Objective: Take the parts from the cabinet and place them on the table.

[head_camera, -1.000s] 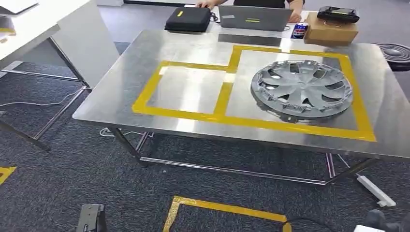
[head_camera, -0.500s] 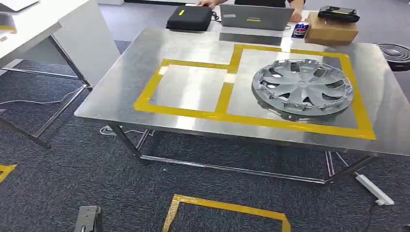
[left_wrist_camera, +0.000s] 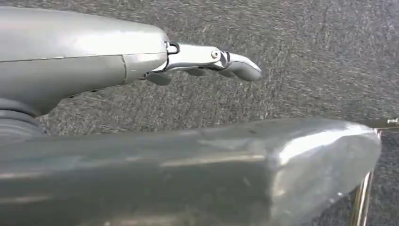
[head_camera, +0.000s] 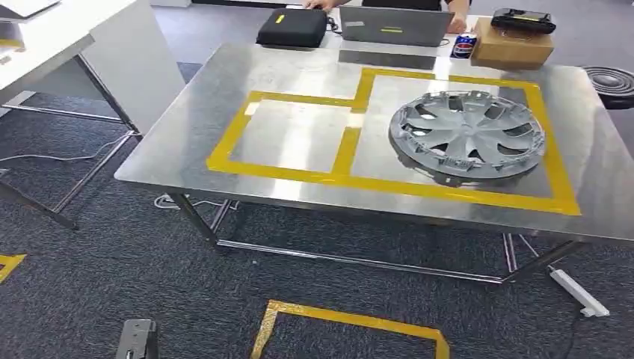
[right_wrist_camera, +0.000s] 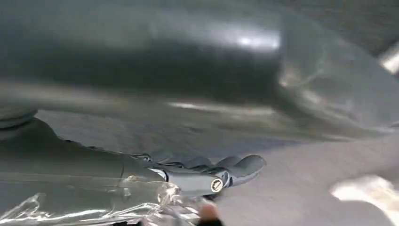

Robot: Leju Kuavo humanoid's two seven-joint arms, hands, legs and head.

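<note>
**Already on the worktop: one hubcap inside the taped frame**

Seen from the head view, a grey hubcap [head_camera: 467, 134] is lying flat on the steel worktop [head_camera: 187, 142], inside the larger right-hand rectangle of yellow tape [head_camera: 348, 146]; the smaller left rectangle beside it is showing bare metal. Along the worktop's far edge, a black case [head_camera: 293, 28], a grey laptop [head_camera: 395, 27], a drink can [head_camera: 464, 46] and a cardboard box [head_camera: 513, 43] with a dark device on top are sitting in a row, and a person's hands are resting near the laptop. A white desk [head_camera: 82, 45] is standing off to the left. On the dark carpet below, another yellow tape outline [head_camera: 351, 323] is lying near the bottom edge, and a white power strip [head_camera: 579, 293] is lying by the worktop's right leg.

Turning to the left wrist view, the left hand [left_wrist_camera: 202, 63] is hanging over the carpet with its fingers [left_wrist_camera: 240, 68] stretched nearly straight and holding nothing.

Lastly, the right wrist view is blurred: the right hand [right_wrist_camera: 207, 174] is showing its fingers [right_wrist_camera: 244, 165] extended and close together, gripping nothing, with crinkled clear plastic wrapped about the wrist.
</note>
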